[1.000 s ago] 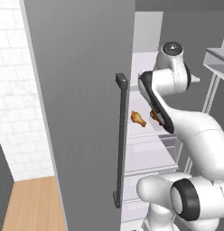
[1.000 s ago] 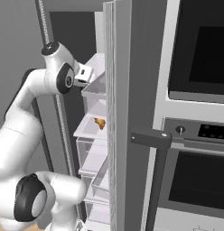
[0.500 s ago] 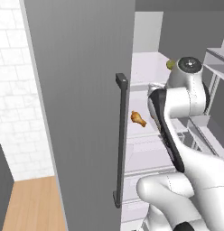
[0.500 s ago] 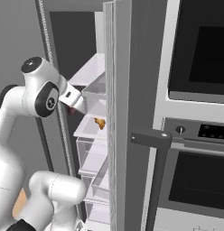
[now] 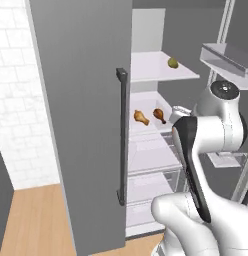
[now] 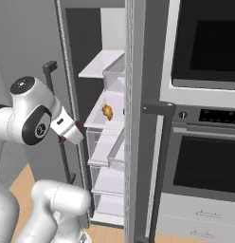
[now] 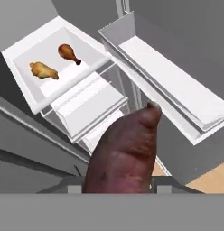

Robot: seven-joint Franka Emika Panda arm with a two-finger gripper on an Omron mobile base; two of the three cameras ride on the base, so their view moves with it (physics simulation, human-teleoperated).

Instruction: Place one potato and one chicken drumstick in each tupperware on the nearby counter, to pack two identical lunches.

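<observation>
A dark reddish-brown potato (image 7: 125,153) fills the lower hand view, and my gripper (image 7: 117,182) is shut on it in front of the open fridge. Two chicken drumsticks lie on a white fridge shelf (image 7: 23,56): a yellower one (image 7: 44,70) and a darker one (image 7: 68,53). From the left base view they lie side by side (image 5: 141,117) (image 5: 159,114), and the right base view catches one (image 6: 107,112). A yellowish-green potato (image 5: 172,62) rests on the shelf above. My hand (image 6: 67,129) hangs outside the fridge, below that shelf's level. The tupperware and the counter are out of view.
The grey fridge door (image 5: 81,125) with its dark handle (image 5: 121,140) stands open at my left. The other door's white bins (image 7: 177,85) are close on the right. Clear drawers (image 6: 107,147) sit under the drumstick shelf. A built-in oven (image 6: 204,47) stands to the right of the fridge.
My hand has drawn back from the upper shelf and dropped lower, still holding the potato. The whole picture has shifted slightly, so the base has moved.
</observation>
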